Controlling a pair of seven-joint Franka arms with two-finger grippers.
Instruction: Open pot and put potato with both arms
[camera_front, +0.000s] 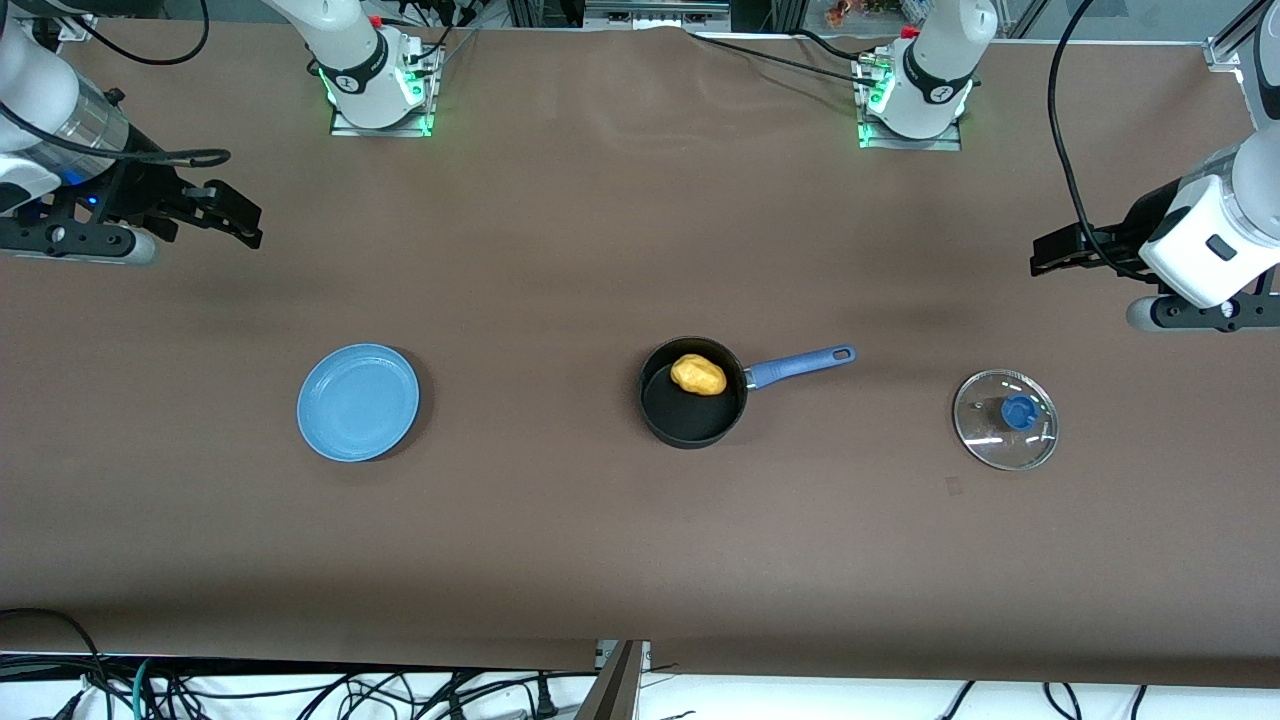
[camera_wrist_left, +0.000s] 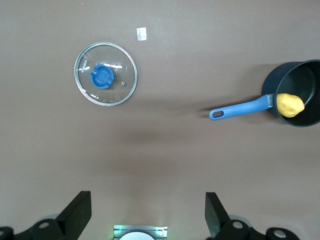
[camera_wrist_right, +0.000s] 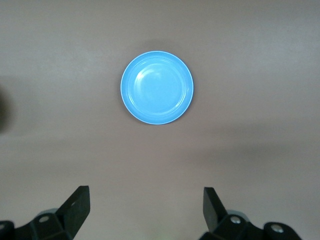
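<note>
Both pincers hang open and hold nothing. Left pincer (camera_front: 1045, 258) is raised over the table (camera_front: 560, 230) at the left arm's end, its fingers (camera_wrist_left: 77, 212) spread wide apart in its wrist view. Right pincer (camera_front: 240, 215) is raised over the right arm's end, its fingers (camera_wrist_right: 75, 205) spread just as wide.

The pot (camera_front: 693, 392) sits uncovered near the middle of the table, upright, with the potato (camera_front: 698, 374) lying inside it against the wall nearest the handle. Its blue handle (camera_front: 800, 365) points toward the left arm's end and slightly away from the front camera. The glass lid (camera_front: 1005, 419) lies flat on the table, knob (camera_front: 1019, 411) up, well apart from the pot toward the left arm's end and a little nearer the front camera than the handle's tip. A light-blue plate (camera_front: 358, 402) rests bare toward the right arm's end, also well apart from the pot.

Each arm's forearm reaches in from the side edge of the front view, wrist bent so the pincer points nearly straight down at the table. Wide bare table lies between each pincer and the pot, and between the three things and the table's edge nearest the front camera.
</note>
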